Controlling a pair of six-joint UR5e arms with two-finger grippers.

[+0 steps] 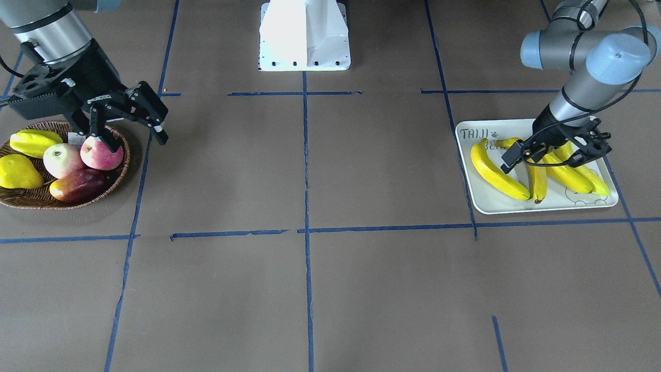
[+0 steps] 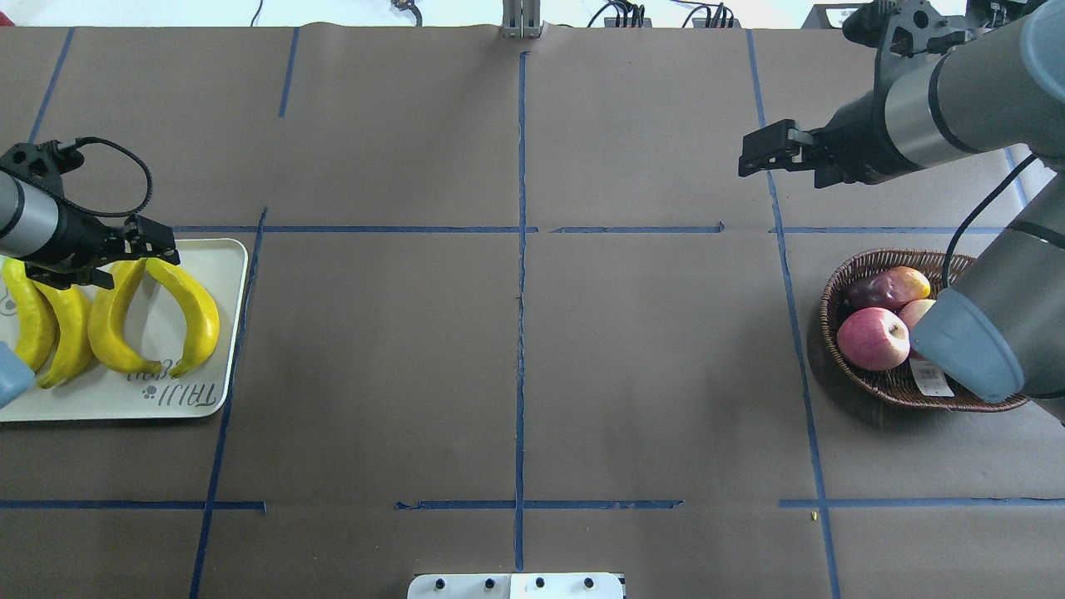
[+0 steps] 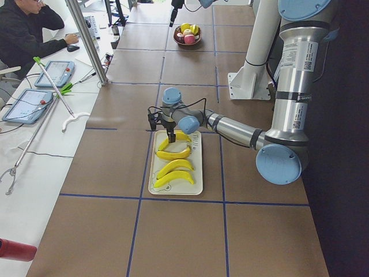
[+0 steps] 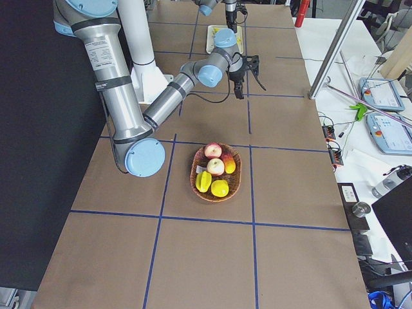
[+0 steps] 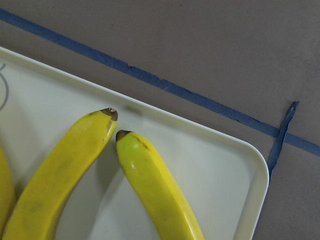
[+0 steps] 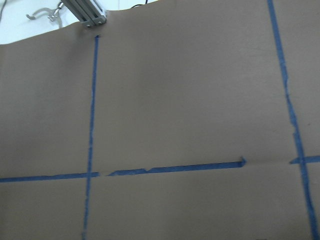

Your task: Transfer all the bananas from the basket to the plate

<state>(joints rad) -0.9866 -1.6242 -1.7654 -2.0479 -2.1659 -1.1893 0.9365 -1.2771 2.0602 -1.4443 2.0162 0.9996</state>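
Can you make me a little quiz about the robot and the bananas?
1. Count them: how many bananas lie on the plate?
2. True or false: the basket holds no bananas.
3. Pick one: the left hand is above A) the basket, B) the plate, C) a cup.

Key: 1) four. 2) true. 3) B.
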